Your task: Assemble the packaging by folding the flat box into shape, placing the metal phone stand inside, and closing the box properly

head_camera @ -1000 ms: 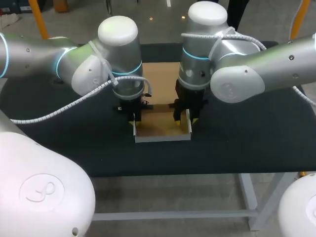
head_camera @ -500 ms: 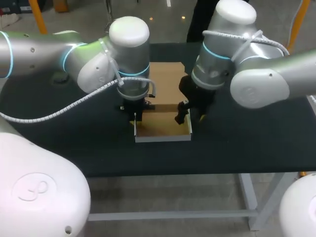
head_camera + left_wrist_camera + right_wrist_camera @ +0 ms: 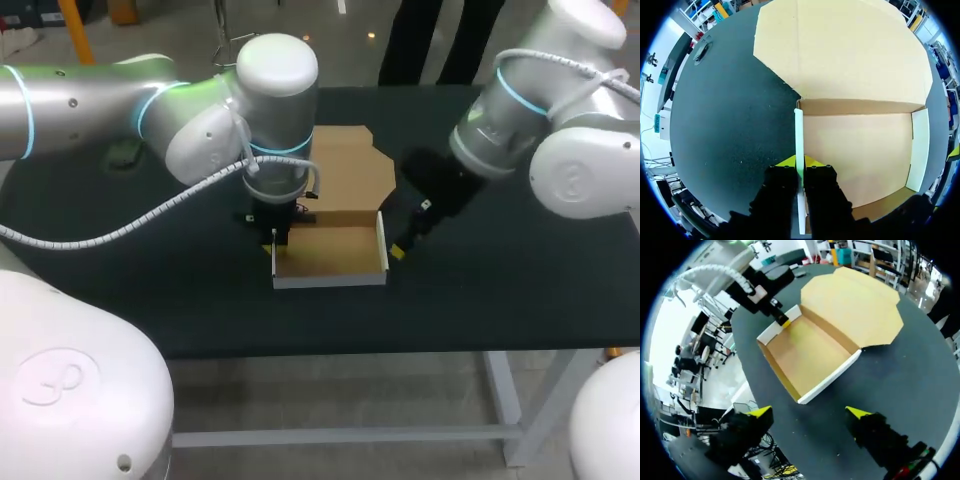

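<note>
Nearest the robot, the front wall [image 3: 330,281] of the box [image 3: 335,252] stands upright on the dark worktop [image 3: 200,300]. The side walls and back wall are up as well, so the tray looks formed, and its cardboard floor is bare, with nothing inside.

The left gripper [image 3: 799,162] comes down on the left side wall [image 3: 798,135]. Its fingers are clamped on that wall, one inside the tray and one outside. The right gripper [image 3: 808,412] hangs over the worktop just beside the box's right wall, clear of the cardboard. Its fingers are spread wide and hold nothing.

Behind the back wall the lid [image 3: 345,175] lies flat and open on the worktop. Farther off, toward the far left corner, sits a small dark thing [image 3: 125,153]; it may be the metal phone stand, but it is too dim to tell.

By my reckoning the folding of the base is about finished. The stand has yet to go into the tray, and the lid has yet to be swung over and tucked shut
</note>
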Robot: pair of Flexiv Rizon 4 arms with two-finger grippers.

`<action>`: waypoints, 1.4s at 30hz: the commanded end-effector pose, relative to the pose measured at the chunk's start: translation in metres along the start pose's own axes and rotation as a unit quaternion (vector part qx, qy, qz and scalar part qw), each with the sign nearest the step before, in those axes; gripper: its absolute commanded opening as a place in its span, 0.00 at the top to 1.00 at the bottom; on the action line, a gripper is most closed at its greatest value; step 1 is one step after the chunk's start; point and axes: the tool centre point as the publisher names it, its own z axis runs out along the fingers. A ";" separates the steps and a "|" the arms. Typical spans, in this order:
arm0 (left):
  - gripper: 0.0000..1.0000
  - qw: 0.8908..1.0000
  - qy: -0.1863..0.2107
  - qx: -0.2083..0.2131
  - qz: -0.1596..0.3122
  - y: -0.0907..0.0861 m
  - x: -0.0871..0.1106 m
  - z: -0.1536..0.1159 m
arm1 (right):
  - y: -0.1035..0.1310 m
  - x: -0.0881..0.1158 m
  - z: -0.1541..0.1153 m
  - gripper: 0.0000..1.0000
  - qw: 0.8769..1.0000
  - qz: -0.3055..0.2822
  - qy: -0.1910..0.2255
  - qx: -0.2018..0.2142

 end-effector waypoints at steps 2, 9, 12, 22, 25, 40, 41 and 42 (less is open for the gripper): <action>1.00 1.000 -0.011 0.002 0.002 0.001 0.001 -0.001 | -0.004 -0.002 -0.003 0.00 1.000 -0.002 0.022 -0.007; 1.00 1.000 -0.009 0.004 0.005 -0.001 -0.003 -0.001 | -0.011 0.003 -0.012 0.00 1.000 -0.014 -0.005 -0.014; 1.00 1.000 -0.008 0.005 0.006 -0.001 -0.004 -0.002 | -0.023 0.008 -0.024 0.00 0.997 -0.053 -0.041 -0.042; 1.00 1.000 -0.010 0.007 0.015 -0.001 -0.010 -0.005 | -0.052 0.000 -0.051 0.00 0.987 -0.102 -0.066 -0.103; 1.00 1.000 -0.012 0.006 0.017 -0.001 -0.013 -0.005 | -0.059 0.000 -0.056 0.00 0.986 -0.105 -0.066 -0.110; 1.00 0.998 -0.054 0.019 0.006 -0.003 -0.026 -0.001 | -0.069 0.003 -0.058 0.00 0.982 -0.139 -0.059 -0.111; 1.00 0.998 -0.061 0.021 0.005 -0.003 -0.027 0.000 | -0.069 0.004 -0.058 0.00 0.982 -0.140 -0.059 -0.110; 1.00 0.998 -0.066 0.023 0.005 -0.003 -0.028 0.001 | -0.069 0.004 -0.058 0.00 0.982 -0.141 -0.060 -0.109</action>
